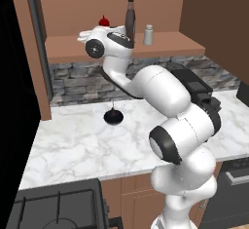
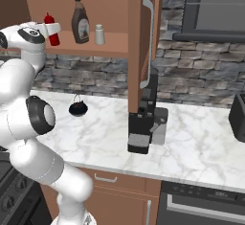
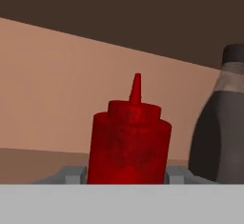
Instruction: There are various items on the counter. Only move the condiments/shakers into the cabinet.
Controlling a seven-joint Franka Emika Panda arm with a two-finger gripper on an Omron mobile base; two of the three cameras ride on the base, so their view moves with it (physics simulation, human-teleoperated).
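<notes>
We see the arm reaching up to the cabinet (image 2: 110,47), the brown wooden wall unit above the worktop (image 1: 87,140). In the hand view the red squeeze bottle (image 3: 129,142) stands upright between the two sides of the pincer (image 3: 127,174), whose grey finger parts sit right against the bottle's left and right flanks, so we read the pincer as closed on the bottle. In the right base view the same red bottle (image 2: 52,30) is at the left end of the cabinet shelf, just past the white hand; we cannot tell whether its base rests on the shelf.

To its right on the shelf stands the dark brown bottle with black cap (image 2: 80,22), upright, and just beside that the small pale grey shaker (image 2: 99,34).

Down on the white marble worktop, well apart from the shelf items, lies the round black object with a thin stem (image 1: 113,116). A black stove top (image 1: 53,208) shows at the lower left of the left base view.
</notes>
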